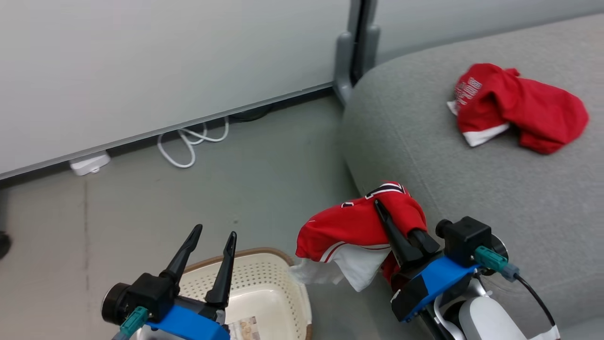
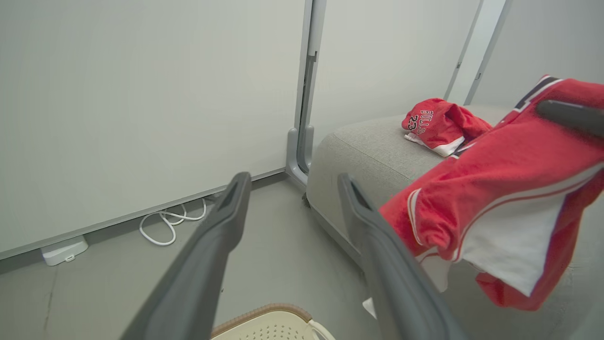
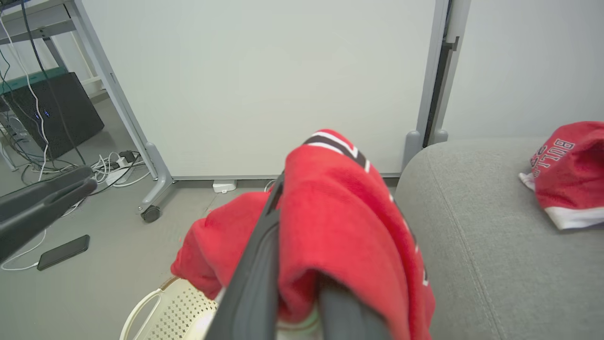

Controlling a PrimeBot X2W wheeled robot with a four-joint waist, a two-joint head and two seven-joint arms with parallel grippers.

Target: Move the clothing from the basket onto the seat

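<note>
- The right gripper (image 1: 386,211) is closed on a red garment (image 1: 349,226). One dark finger lies on top of the cloth and the other is buried under a fold.
- In the right wrist view, that gripper's (image 3: 302,198) two fingers stand close together, with the red garment (image 3: 339,212) bunched between them and draped over them.
- The garment hangs clear of the basket (image 1: 264,252), up beside the rounded edge of the seat (image 1: 472,189). Its white lining droops towards the basket's far right corner.
- A black-and-white trim band shows at the top of the held cloth.
- The second red garment (image 1: 519,106) lies crumpled on the seat, well away from the held one. Its white hem is turned out, and the lettering "BULLS 23" (image 2: 422,120) is readable in the left wrist view.
- The left gripper (image 1: 215,231) hovers above the basket with its fingers spread apart and nothing between them.
- In the left wrist view the same gripper (image 2: 293,178) points at the floor and the wall panel, with the basket's brown rim (image 2: 264,311) below it.
- No cloth shows in the part of the basket that can be seen, only a label sticker (image 1: 245,327) on its bottom.
- A coiled white cable (image 1: 188,146) and a white power block (image 1: 89,163) lie on the grey floor at the foot of the wall panel.
- A dark phone (image 3: 63,251) lies on the floor in the right wrist view.
</note>
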